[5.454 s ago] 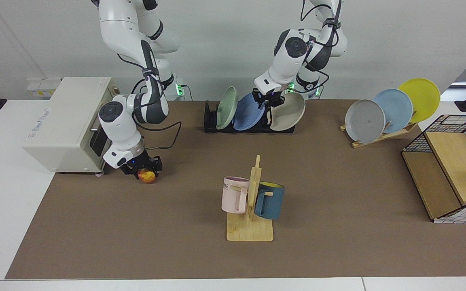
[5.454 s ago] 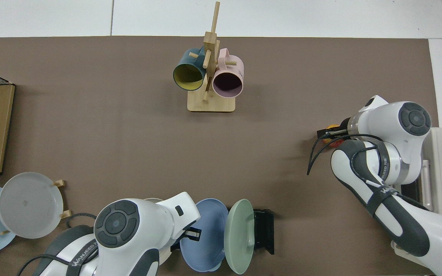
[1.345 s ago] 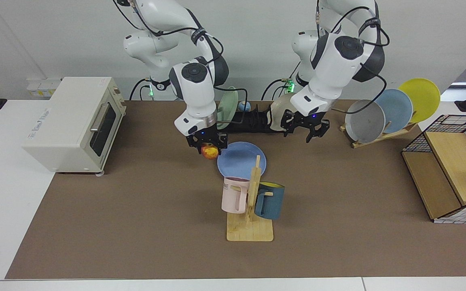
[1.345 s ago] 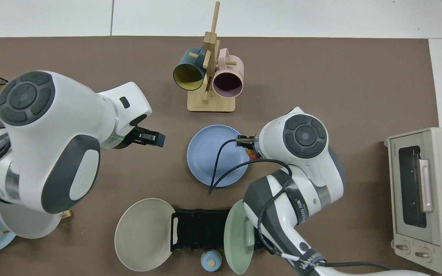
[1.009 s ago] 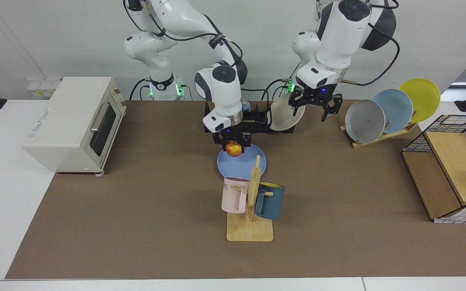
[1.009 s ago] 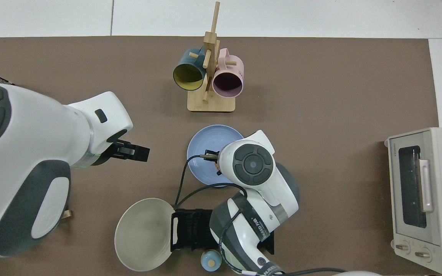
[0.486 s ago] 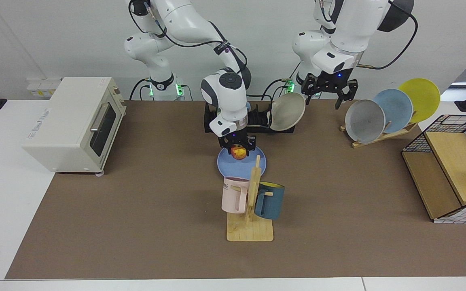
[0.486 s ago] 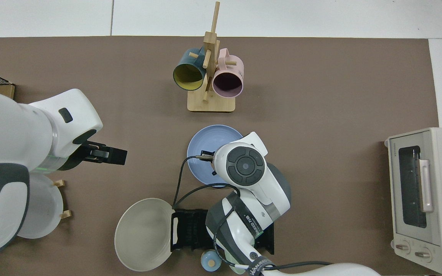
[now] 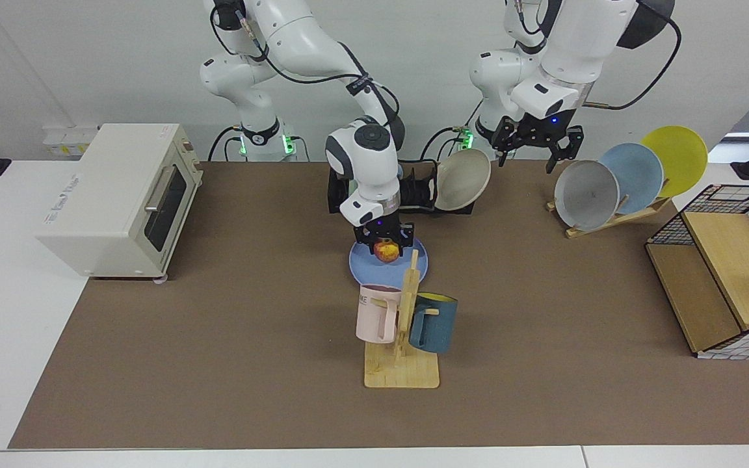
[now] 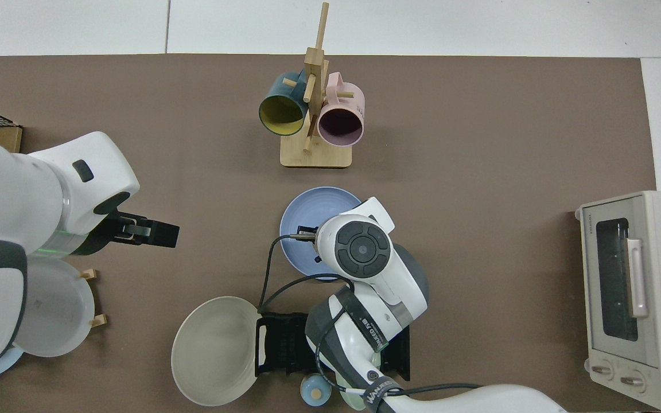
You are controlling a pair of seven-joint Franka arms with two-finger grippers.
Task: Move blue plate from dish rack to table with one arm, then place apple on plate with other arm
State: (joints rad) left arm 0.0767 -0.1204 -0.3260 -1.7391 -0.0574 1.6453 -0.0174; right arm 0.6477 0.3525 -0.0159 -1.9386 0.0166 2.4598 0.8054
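Note:
The blue plate [image 9: 365, 265] lies flat on the table [image 9: 218, 364], just behind the mug tree; the top view shows the blue plate [image 10: 307, 221] half covered by the right arm's wrist. My right gripper [image 9: 385, 246] is shut on the apple [image 9: 385, 251] and holds it low over the plate's middle; whether the apple touches the plate I cannot tell. From above the apple is hidden. My left gripper [image 9: 537, 144] hangs open and empty, raised beyond the dish rack [image 9: 417, 195] near the plate stand. In the top view the left gripper [image 10: 155, 234] sits far left of the plate.
A wooden mug tree [image 9: 404, 325] with a pink and a dark blue mug stands right in front of the plate. A beige plate [image 9: 462, 179] leans in the rack. A plate stand [image 9: 586, 195] holds three plates at right. A toaster oven [image 9: 114, 195] is at left, a wire basket [image 9: 719, 273] at far right.
The right gripper has carried the apple from the toaster side over the plate and raised it slightly. The left arm, having set the plate down, has risen and drawn back toward the plate stand.

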